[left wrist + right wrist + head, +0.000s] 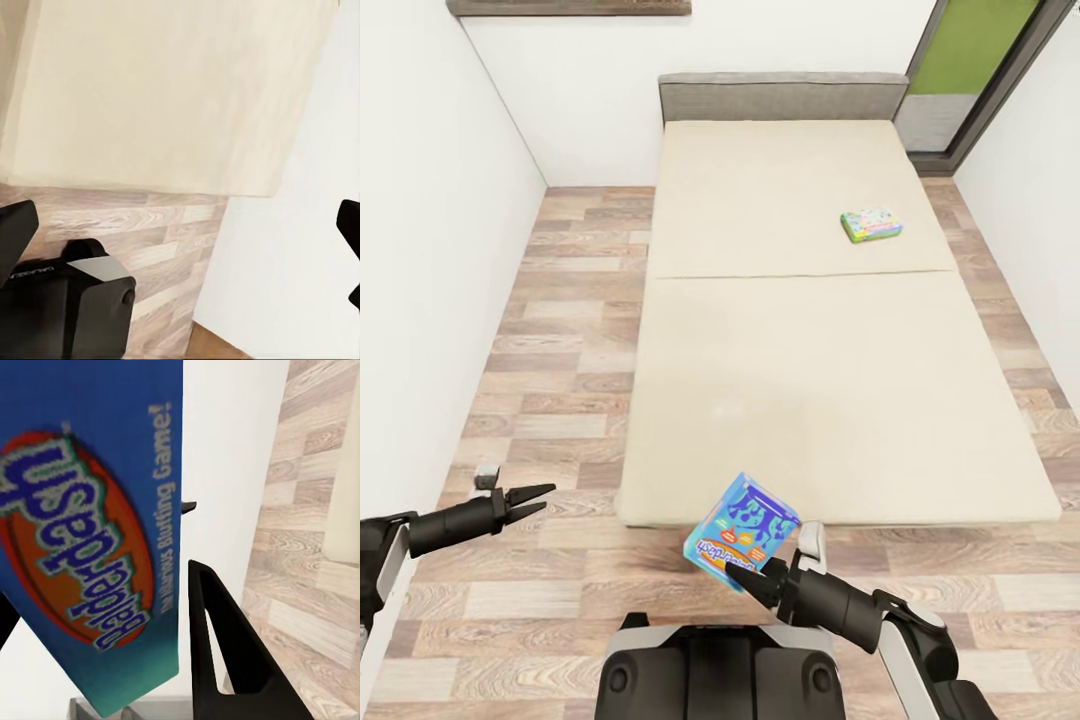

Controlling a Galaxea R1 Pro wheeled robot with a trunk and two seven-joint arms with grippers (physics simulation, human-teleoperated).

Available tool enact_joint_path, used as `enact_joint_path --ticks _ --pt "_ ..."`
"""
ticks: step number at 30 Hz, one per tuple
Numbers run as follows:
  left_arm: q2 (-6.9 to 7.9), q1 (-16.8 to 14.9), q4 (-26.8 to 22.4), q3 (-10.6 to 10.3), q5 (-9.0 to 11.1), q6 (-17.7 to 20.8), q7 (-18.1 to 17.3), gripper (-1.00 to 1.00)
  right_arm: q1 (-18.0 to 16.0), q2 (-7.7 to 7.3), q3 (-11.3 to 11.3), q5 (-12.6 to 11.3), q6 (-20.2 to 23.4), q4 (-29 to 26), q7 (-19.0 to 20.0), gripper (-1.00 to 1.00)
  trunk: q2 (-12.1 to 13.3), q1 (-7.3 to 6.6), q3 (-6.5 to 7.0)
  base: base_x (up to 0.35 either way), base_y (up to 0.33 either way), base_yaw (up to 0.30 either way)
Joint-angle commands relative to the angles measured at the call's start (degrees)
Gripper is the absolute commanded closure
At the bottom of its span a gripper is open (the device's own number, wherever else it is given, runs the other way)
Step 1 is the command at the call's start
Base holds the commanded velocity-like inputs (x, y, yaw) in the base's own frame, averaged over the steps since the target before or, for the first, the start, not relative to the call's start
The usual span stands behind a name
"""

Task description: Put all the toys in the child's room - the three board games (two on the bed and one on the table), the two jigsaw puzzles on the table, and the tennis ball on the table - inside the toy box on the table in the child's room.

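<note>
The robot faces the foot of the bed [790, 400], a low cream mattress in two sections with a grey headboard [783, 97] against the far white wall; the wood-plank floor [550, 340] runs along both sides of it, and a grey-framed window [970, 60] stands at the far right corner. The right gripper [755, 580] is clamped on a blue board game box [742, 532], held tilted in the air just off the near edge of the mattress, above the floor; the right wrist view shows the same box [90, 532] close up, its blue face carrying an orange oval with purple lettering, with one black finger [225, 652] lying beside its edge and the floor planks beyond. A second board game [871, 224], a small box printed in green, yellow and pale blue, lies flat on the far section of the mattress, toward its right edge and just beyond the seam between the two sections; it is well apart from both arms. The left gripper [532, 500] hovers over the floor to the left of the bed's near corner, its two dark fingers spread slightly with nothing between them; the left wrist view looks across the mattress [165, 90], with floor planks and white wall next to it, and a black finger [15, 232] at the frame's edge. The robot's dark base [720, 670] sits at the bottom of the head view.
</note>
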Motion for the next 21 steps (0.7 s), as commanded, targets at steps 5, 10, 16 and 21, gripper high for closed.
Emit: enact_joint_path --ticks 5,10,16,21 --pt "-0.06 -0.02 0.05 -4.38 0.23 0.58 -0.2 -1.0 -0.02 0.12 0.05 -0.2 0.49 -0.03 -0.06 1.0 -0.08 0.03 0.41 0.0 0.0 0.0" --pt "-0.14 -0.01 0.07 -5.56 0.21 0.58 -0.21 -1.0 -0.02 -0.22 -0.17 -0.2 0.48 -0.06 0.1 1.0 -0.08 0.03 0.88 0.0 0.0 0.0" --pt "-0.16 -0.01 0.07 -5.8 0.05 0.58 -0.15 -1.0 0.0 -0.27 -0.24 -0.36 0.49 -0.08 0.12 1.0 -0.08 0.03 1.45 0.0 0.0 0.0" --pt "-0.17 -0.02 0.07 -5.86 -0.03 0.65 -0.13 -1.0 -0.01 -0.27 -0.23 -0.38 0.49 -0.04 0.11 1.0 -0.08 0.03 1.92 0.0 0.0 0.0"
